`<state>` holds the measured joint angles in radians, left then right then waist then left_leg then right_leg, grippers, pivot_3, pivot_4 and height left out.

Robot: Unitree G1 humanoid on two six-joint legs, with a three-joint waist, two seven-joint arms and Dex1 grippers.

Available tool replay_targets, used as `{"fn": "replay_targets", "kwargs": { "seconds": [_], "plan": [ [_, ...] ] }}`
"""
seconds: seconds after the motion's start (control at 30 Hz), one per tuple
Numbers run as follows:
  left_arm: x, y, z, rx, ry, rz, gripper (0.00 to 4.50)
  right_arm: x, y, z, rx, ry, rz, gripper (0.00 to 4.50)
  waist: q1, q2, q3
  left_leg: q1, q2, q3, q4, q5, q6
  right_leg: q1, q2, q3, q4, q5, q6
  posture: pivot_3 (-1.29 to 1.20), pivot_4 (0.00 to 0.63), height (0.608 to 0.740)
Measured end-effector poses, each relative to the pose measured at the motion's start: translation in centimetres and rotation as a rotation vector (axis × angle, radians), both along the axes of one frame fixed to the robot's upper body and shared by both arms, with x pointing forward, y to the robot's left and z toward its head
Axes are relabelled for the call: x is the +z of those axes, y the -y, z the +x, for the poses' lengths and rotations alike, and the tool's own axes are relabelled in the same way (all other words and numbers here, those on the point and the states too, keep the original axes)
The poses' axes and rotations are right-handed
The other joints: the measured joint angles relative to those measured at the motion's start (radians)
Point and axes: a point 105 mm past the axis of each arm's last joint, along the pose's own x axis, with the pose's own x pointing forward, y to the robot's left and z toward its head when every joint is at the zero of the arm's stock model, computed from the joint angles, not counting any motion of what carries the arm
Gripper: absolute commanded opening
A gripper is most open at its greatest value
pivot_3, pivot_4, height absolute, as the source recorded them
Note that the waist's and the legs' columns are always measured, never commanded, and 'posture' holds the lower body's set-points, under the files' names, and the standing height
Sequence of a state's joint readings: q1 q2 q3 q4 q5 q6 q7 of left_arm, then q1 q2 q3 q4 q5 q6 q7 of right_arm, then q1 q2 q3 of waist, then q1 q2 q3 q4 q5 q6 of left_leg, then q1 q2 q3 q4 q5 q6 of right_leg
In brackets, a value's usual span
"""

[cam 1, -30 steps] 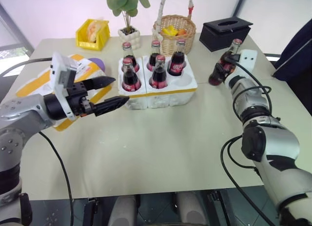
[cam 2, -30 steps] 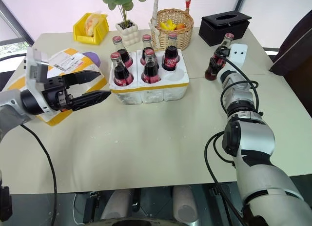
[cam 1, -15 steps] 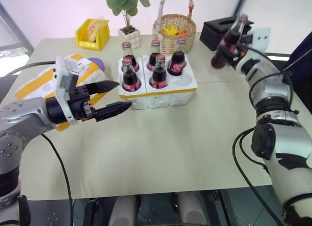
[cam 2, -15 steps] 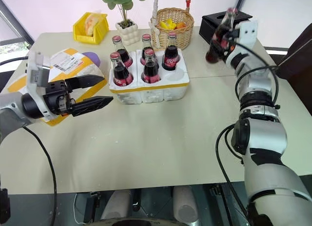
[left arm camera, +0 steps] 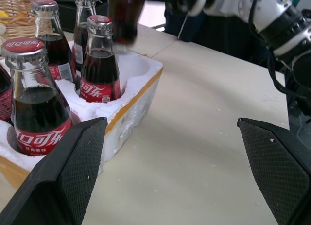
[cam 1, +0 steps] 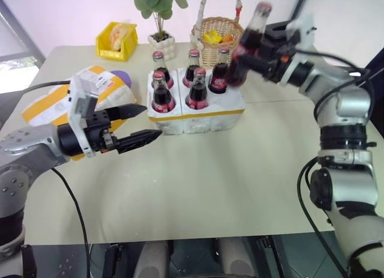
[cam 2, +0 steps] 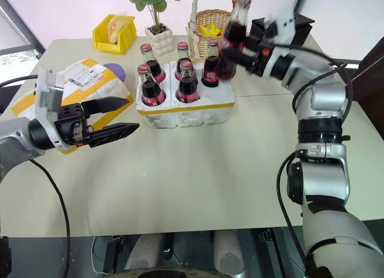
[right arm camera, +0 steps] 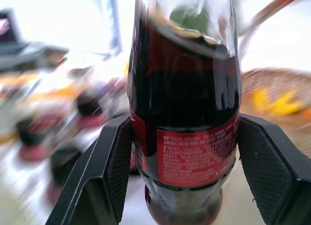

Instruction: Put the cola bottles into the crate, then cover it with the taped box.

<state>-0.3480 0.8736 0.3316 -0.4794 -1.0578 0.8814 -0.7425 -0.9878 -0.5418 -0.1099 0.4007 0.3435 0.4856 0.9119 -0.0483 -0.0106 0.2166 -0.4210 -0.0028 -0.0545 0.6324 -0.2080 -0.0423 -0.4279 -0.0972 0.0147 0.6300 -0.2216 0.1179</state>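
the right hand (cam 2: 249,53) is clenched on the sixth cola bottle (cam 2: 231,38), its black fingers (right arm camera: 265,176) hugging the red label on both sides. a second ago that bottle hung low, near the bench's right edge; since then it has been lifted and swung in toward the middle, and it now hangs in the air just above the crate (cam 1: 207,113), upright with a slight tilt, over the crate's right end. the crate sits toward the far middle of the bench (cam 1: 228,170), with five cola bottles (cam 1: 161,95) already standing in their holes. the one empty hole (left arm camera: 138,72) is at the near right corner of the crate, and the carried bottle looks to be close to above it, though not yet lined up or lowered. so the loading step is nearly done: what seems to remain is centring the base over that hole, straightening the bottle and sinking it in without knocking the neighbour just beside it. the left hand (cam 1: 139,125) has stayed in place, released with its fingers spread wide, grasping nothing, hovering just off the crate's near left corner. the taped box (cam 1: 57,104) lies by the bench's left edge, partly behind that arm, not yet touched, so the covering step is still to come.
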Motion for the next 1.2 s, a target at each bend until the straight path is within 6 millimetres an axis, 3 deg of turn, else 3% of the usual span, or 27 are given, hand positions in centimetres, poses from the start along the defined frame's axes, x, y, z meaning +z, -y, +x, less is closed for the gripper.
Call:
{"fn": "replay_targets", "kwargs": {
  "seconds": [0.5, 0.8, 0.87, 0.93, 1.2],
  "plan": [
    [0.1, -0.1, 0.1, 0.010, 0.005, 0.001, 4.50, -1.5, -0.9, -1.5, 0.074, -0.018, -0.050, 2.67, 0.005, -0.001, 0.000, 0.000, 0.000, 0.000, 0.000, 0.000, 0.000, 0.000, 0.000, 0.000, 0.000, 0.000, 0.000, 0.00, 0.150, 0.740],
    [0.4, -0.1, 0.1, 0.008, 0.017, 0.008, 4.50, -2.7, -0.8, -1.0, 0.017, -0.036, -0.101, 2.67, 0.005, -0.001, 0.000, 0.000, 0.000, 0.000, 0.000, 0.000, 0.000, 0.000, 0.000, 0.000, 0.000, 0.000, 0.000, 0.00, 0.150, 0.740],
    [0.5, 0.0, 0.1, 0.007, 0.021, 0.007, 4.50, -3.3, -1.3, -0.6, -0.006, -0.046, -0.119, 3.74, 0.005, -0.001, 0.000, 0.000, 0.000, 0.000, 0.000, 0.000, 0.000, 0.000, 0.000, 0.000, 0.000, 0.000, 0.000, 0.00, 0.150, 0.740],
    [0.6, 0.0, 0.1, 0.007, 0.022, 0.007, 4.50, -3.6, -1.3, -0.4, -0.024, -0.051, -0.133, 4.41, 0.005, -0.001, 0.000, 0.000, 0.000, 0.000, 0.000, 0.000, 0.000, 0.000, 0.000, 0.000, 0.000, 0.000, 0.000, 0.00, 0.150, 0.740],
    [0.5, -0.2, 0.2, 0.015, 0.019, 0.006, 4.50, -4.2, -1.2, 0.0, -0.052, -0.077, -0.126, 4.41, 0.005, -0.001, -0.001, 0.000, 0.000, 0.000, 0.000, 0.000, -0.001, 0.000, 0.000, 0.000, 0.000, 0.000, 0.000, 0.00, 0.150, 0.740]
  ]
}}
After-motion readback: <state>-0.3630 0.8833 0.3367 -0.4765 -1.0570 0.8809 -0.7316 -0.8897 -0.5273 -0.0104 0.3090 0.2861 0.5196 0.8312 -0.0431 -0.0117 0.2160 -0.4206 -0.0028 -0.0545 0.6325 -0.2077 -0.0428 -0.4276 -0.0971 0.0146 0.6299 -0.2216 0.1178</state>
